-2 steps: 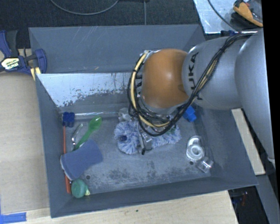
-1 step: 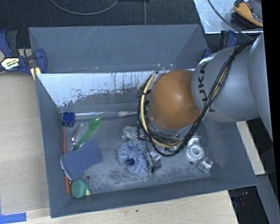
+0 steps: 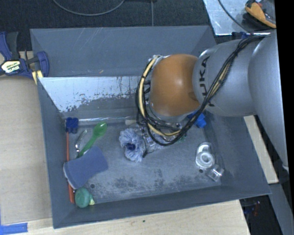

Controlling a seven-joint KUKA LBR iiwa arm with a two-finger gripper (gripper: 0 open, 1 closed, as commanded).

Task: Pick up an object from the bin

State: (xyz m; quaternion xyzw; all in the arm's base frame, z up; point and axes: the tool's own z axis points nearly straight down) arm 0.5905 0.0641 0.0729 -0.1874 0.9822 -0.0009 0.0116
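Grey-and-blue crumpled bundle [image 3: 130, 144], like wadded cloth or foil, lies mid-bin right beside the gripper [image 3: 149, 140], on its left in the camera view; the two look to be touching. The gripper sits low under the arm's orange cover [image 3: 172, 84] and cables [image 3: 146, 91], and whether it is open or closed cannot be told. Farther to its left lie a green spoon [image 3: 94, 136], a blue pad [image 3: 86, 167], a green ball [image 3: 83, 198] and a small blue block [image 3: 71, 124]. To its right, well apart, a clear ring-shaped piece [image 3: 205, 158] rests on the bin floor [image 3: 157, 177]
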